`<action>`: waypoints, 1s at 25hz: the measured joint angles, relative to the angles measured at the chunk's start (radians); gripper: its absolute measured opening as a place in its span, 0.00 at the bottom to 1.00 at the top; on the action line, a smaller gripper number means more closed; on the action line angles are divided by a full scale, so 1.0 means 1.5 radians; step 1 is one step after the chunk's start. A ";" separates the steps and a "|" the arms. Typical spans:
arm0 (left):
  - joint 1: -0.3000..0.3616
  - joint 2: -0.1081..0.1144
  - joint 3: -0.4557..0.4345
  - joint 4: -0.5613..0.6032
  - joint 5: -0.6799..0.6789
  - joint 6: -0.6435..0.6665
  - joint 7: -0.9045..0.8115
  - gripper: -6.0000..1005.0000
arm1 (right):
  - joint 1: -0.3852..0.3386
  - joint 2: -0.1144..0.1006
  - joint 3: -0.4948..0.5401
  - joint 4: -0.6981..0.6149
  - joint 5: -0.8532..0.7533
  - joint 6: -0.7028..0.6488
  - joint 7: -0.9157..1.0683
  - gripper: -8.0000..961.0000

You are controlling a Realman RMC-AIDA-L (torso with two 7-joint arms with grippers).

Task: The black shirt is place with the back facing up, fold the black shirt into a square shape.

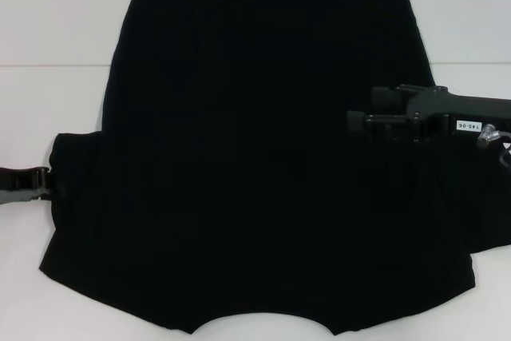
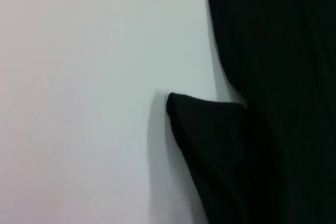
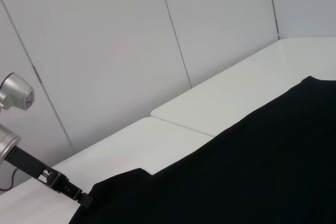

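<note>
My left gripper [image 1: 49, 184] sat at the outer edge of the left sleeve [image 1: 68, 169], fingers narrowed right at the cloth; they looked pinched on the sleeve's edge, though black fabric against black fingers kept me from being sure. My left wrist view showed no fingers, only the sleeve's tip [image 2: 181, 108] lying against the white table [image 2: 79, 98]. My right gripper [image 1: 359, 109] was raised over the right side of the black shirt [image 1: 255, 157], its two padded fingers pointing inward toward the middle and standing wide apart. No cloth was caught between them; the fabric below them looked smooth and flat, and the right sleeve stuck out past the body on that side.

The shirt lay spread flat across the table, plain side up, collar end nearest me and hem at the far edge, covering most of the surface.

I judged this to be the sleeve-spreading step, early in the task: right sleeve spread out, left sleeve still bunched in. The next move would call for pulling the left sleeve outward, away from the body, without dragging the whole shirt, then laying it flat so the edge ran straight.
</note>
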State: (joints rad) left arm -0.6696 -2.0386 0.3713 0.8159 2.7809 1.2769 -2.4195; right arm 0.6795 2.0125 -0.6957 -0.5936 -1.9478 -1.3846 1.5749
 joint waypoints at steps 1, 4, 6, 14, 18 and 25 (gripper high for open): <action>0.000 0.000 0.000 0.000 -0.001 -0.001 0.000 0.38 | -0.001 0.000 0.001 0.000 0.000 0.000 -0.001 0.95; 0.000 0.000 0.000 0.000 -0.002 -0.004 0.002 0.31 | -0.002 0.000 0.004 0.000 0.001 -0.001 -0.003 0.95; 0.000 0.000 0.000 0.000 -0.003 -0.005 0.003 0.21 | -0.002 0.001 0.006 0.000 0.001 -0.001 -0.004 0.95; 0.001 0.001 -0.004 0.002 -0.008 -0.053 0.006 0.02 | -0.003 0.004 0.015 0.000 0.001 0.004 -0.005 0.95; 0.002 0.004 -0.008 0.016 -0.009 -0.089 0.008 0.02 | -0.003 0.005 0.015 0.000 0.001 0.004 -0.005 0.95; 0.000 0.005 -0.006 0.028 -0.009 -0.134 0.012 0.03 | -0.004 0.006 0.015 0.002 0.001 0.003 -0.005 0.95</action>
State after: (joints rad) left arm -0.6703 -2.0315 0.3625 0.8585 2.7675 1.0758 -2.4008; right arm 0.6735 2.0217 -0.6733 -0.5910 -1.9464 -1.3799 1.5677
